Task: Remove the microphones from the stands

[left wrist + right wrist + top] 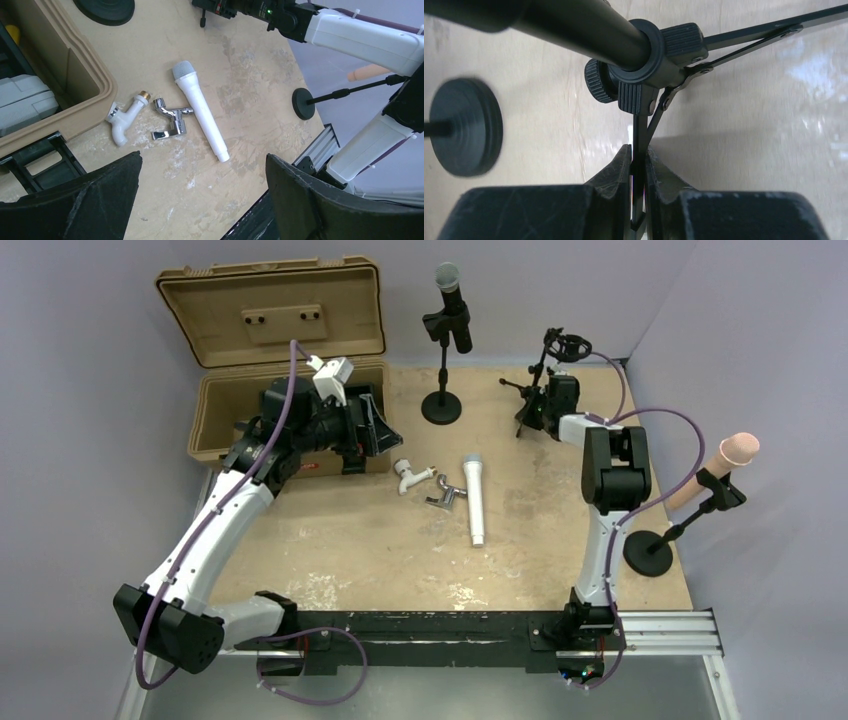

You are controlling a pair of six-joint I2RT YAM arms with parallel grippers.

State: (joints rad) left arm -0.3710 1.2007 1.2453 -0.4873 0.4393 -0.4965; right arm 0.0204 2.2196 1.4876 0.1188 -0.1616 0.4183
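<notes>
Landmark: white cylindrical plastic mic w/ grey mesh head. It lies flat mid-way across the pale wooden tabletop, head toward the far wall, not in any stand.

Black handheld mic, grey mesh head, sits beyond the white mic & slightly left of it. It is upright in the clip of a black round-base metal stand at the far edge.

Black metal tripod stand w/ a ring mount on top is beyond & right of the white mic. Right gripper is low down at it. Its wrist cam shows both fingers pinched closed on one thin tripod leg, just under the knurled hub.

Peach-coloured mic is far right of the white mic, tilted in the clip of a black angled stand w/ a round base.

Left gripper is left of the white mic, up off the table, by the front of a tan hard-plastic case w/ its lid open. Fingers are spread wide w/ nothing between them. Its cam looks down on the white mic.

White plastic tap & chrome metal tap lie just left of the white mic. The chrome one looks to be touching its body.
</notes>
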